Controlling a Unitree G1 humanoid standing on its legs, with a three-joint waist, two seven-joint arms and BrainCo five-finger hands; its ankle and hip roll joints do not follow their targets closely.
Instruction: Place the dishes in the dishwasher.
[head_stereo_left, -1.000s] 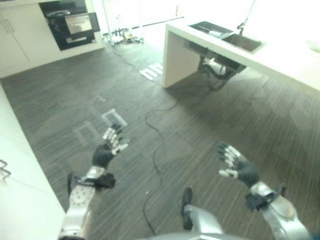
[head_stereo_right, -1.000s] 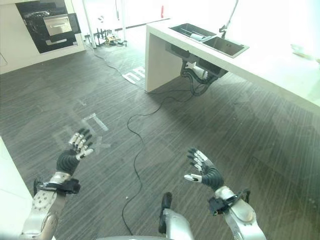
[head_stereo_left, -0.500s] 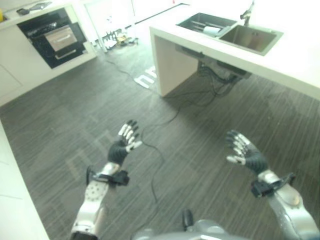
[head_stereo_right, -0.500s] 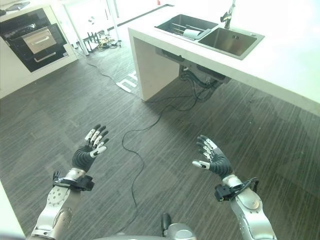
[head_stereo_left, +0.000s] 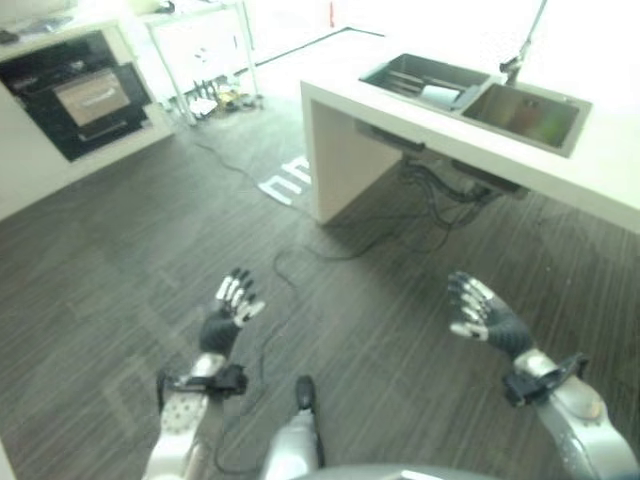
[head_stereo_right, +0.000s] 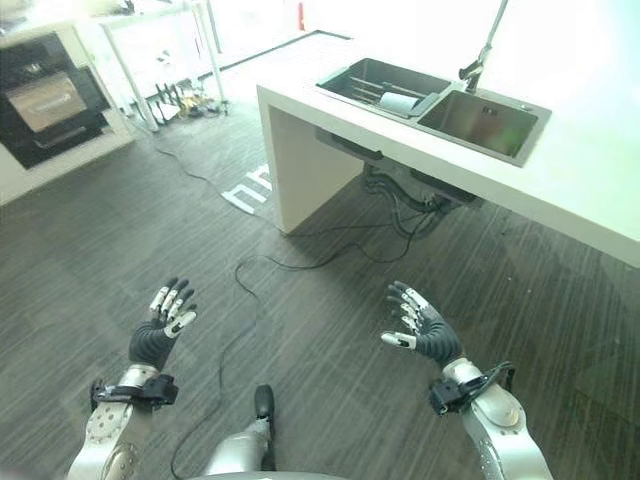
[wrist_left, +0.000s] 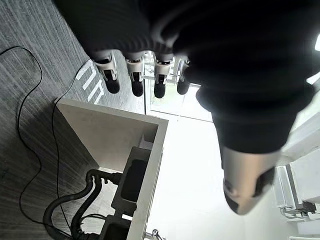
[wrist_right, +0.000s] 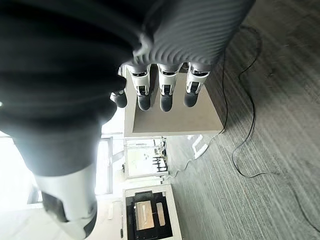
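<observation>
Left hand (head_stereo_right: 158, 335) and right hand (head_stereo_right: 425, 333) raised above dark striped floor (head_stereo_right: 330, 300), fingers spread and relaxed, holding nothing. Beyond them, ahead and to the right, white counter (head_stereo_right: 600, 195) with double sink (head_stereo_right: 478, 120) and faucet (head_stereo_right: 487, 45). In sink's left basin, pale dish (head_stereo_right: 398, 101) among rack wires, well apart from both hands; long axis unclear. Far left, dark built-in appliance (head_stereo_right: 45, 105) in cabinetry.
</observation>
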